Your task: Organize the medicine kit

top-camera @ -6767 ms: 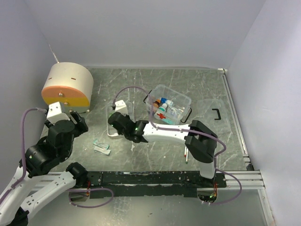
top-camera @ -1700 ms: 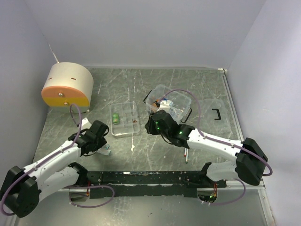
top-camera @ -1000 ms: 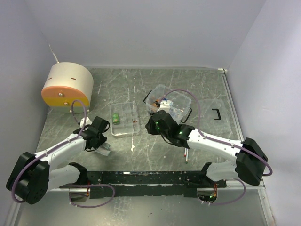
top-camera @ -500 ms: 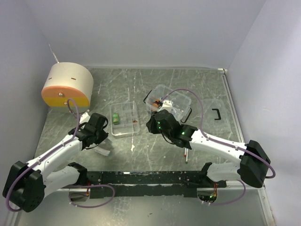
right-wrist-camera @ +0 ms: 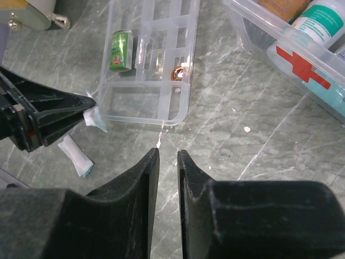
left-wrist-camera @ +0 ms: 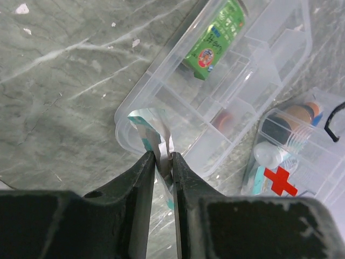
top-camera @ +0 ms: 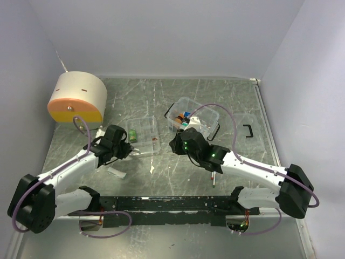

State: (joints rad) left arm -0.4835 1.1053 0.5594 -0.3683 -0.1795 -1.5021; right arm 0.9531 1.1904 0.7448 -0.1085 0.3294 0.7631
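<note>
The left gripper (top-camera: 125,147) has travelled from the bare tabletop, where two small sachets lay, across to the near corner of the clear compartment tray (top-camera: 144,152), carrying one sachet with it. The right arm has moved aside and risen a little.

In the left wrist view the two black fingers are clamped on a white sachet with a teal edge (left-wrist-camera: 153,135). It stands upright between the pads, directly over the tray's corner wall and above the compartment just inside that corner. It is not yet in the tray.

The second sachet (top-camera: 115,172) lies flat on the grey marbled table, close to the left arm and apart from the tray.

The tray already holds a green packet (left-wrist-camera: 215,32) in a far compartment and a small round reddish-brown item (right-wrist-camera: 177,73) in a middle one.

The right gripper (right-wrist-camera: 164,154) hovers over bare table between the tray and the clear medicine kit box (top-camera: 207,116). Its fingers are nearly together with nothing between them. The box holds bottles and is marked with a red cross.

Judging from this, the sorting is partway done. The held sachet looks ready to be let go into the corner compartment, and the other sachet is left to collect.
</note>
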